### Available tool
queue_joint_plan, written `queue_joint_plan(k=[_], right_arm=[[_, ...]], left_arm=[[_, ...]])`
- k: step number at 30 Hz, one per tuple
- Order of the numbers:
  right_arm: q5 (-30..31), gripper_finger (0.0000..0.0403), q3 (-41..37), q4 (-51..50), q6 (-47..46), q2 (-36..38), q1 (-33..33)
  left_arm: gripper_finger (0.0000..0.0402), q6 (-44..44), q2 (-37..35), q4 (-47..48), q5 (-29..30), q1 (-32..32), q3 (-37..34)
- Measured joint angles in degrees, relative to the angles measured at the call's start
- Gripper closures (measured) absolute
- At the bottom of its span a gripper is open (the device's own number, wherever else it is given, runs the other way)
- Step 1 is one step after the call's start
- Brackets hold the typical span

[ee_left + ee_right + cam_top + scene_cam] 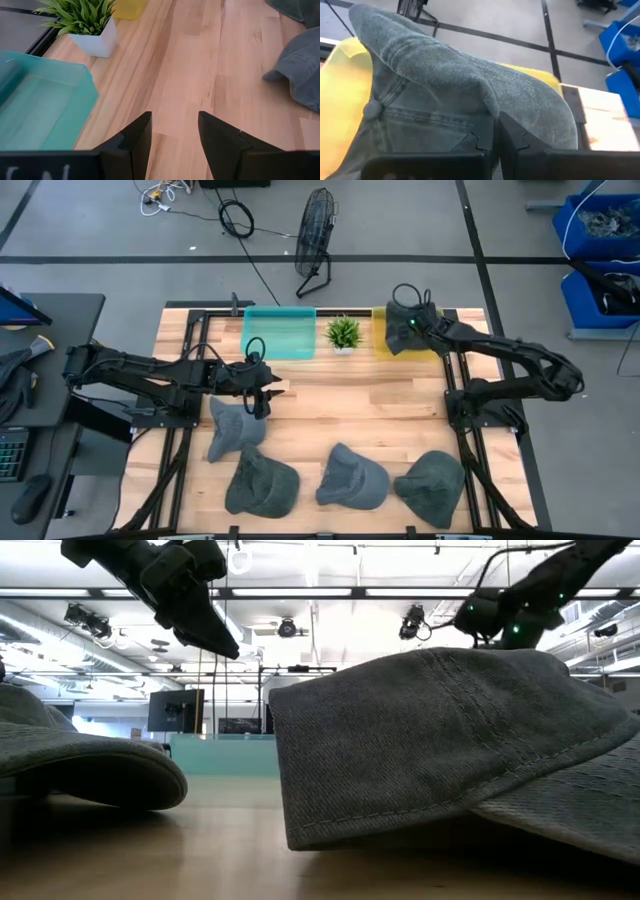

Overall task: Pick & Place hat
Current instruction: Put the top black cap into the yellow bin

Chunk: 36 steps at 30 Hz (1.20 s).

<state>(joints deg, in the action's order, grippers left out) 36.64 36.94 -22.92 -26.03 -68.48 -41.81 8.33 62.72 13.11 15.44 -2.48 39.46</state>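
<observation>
Several grey denim hats are in play. One hat [405, 320] [445, 85] is in my right gripper [495, 132], which is shut on it above the yellow bin [382, 338] at the table's far edge. Others lie crown-up on the wood: one [235, 428] just nearer than my left gripper, and three along the near edge [262, 483] [352, 477] [432, 487]. My left gripper [262, 395] [175, 132] is open and hovers above bare wood near the table's middle, touching nothing. My right gripper pinches a raised fold of the hat's crown [487, 107] between its two fingers, coming from above and slanting toward the far edge. The hat droops around the fingers over the yellow bin [340, 100]; I cannot tell whether it rests on the bin.
A teal bin [280, 332] [40, 105] and a small potted plant [343, 333] [90, 25] stand at the far edge beside the yellow bin. Bare wood lies across the table's middle. In the low view two near hats [450, 740] [80, 765] fill the foreground.
</observation>
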Motion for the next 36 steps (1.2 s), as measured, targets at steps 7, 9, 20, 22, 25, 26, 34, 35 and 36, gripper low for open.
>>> queue_joint_plan(k=[7,9,20,22,25,26,34,35,36], right_arm=[[-1.04,0.0379,-2.16,5.5,6.33,-0.2,-2.64],[-0.12,0.0375,-2.2,8.35,7.16,-0.2,-2.96],[-3.27,0.0388,-2.2,5.81,2.73,-0.2,-2.88],[-3.23,0.0389,-2.2,3.41,3.11,-0.2,-2.5],[-3.3,0.0383,-2.2,0.79,3.14,-0.2,-2.0],[-3.54,0.0377,-2.2,0.21,3.3,-0.2,-1.91],[-5.22,0.0327,-2.2,1.41,10.37,-0.2,-1.96],[-5.22,0.0321,-2.2,1.83,11.33,-0.2,-1.98],[-5.24,0.0315,-2.2,2.29,12.2,-0.2,-1.95]], left_arm=[[0.0236,-0.01,0.0,-0.01,0.0,0.0,0.0],[0.0236,0.0,0.0,-0.01,0.0,-0.01,-0.01],[0.0236,0.01,0.0,-0.01,0.0,-0.01,0.0],[0.0236,0.01,0.0,0.01,0.0,0.0,0.0],[0.0236,0.01,0.0,0.01,0.02,-0.02,0.0],[0.0236,0.01,0.0,-0.01,0.0,0.0,0.0],[0.0236,0.01,0.0,0.01,0.02,0.0,0.0],[0.0236,0.01,0.0,-0.01,0.02,0.0,0.0],[0.0236,0.01,0.0,-0.01,0.0,-0.02,0.0]])
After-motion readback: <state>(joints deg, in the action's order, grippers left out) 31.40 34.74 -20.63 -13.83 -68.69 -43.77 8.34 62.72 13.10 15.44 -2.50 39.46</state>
